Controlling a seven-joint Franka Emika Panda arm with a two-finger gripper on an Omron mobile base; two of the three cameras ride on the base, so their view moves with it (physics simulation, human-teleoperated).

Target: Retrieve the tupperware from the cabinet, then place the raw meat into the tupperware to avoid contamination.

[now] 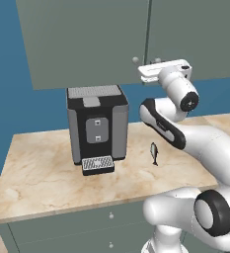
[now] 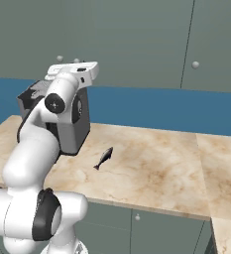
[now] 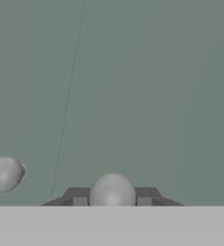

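Knob (image 3: 112, 191) of the cabinet (image 3: 147, 86) sits clamped in our hand (image 3: 112, 198), dead ahead. We judge the door must swing out toward us, away from the neighbouring knob (image 3: 5, 174).

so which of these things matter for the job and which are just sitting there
For the job:
- cabinet, doors closed
- cabinet knob, with the gripper shut on it

Just sitting there:
- fish, lying on the counter
- coffee machine
- its drip tray
- drawers under the counter
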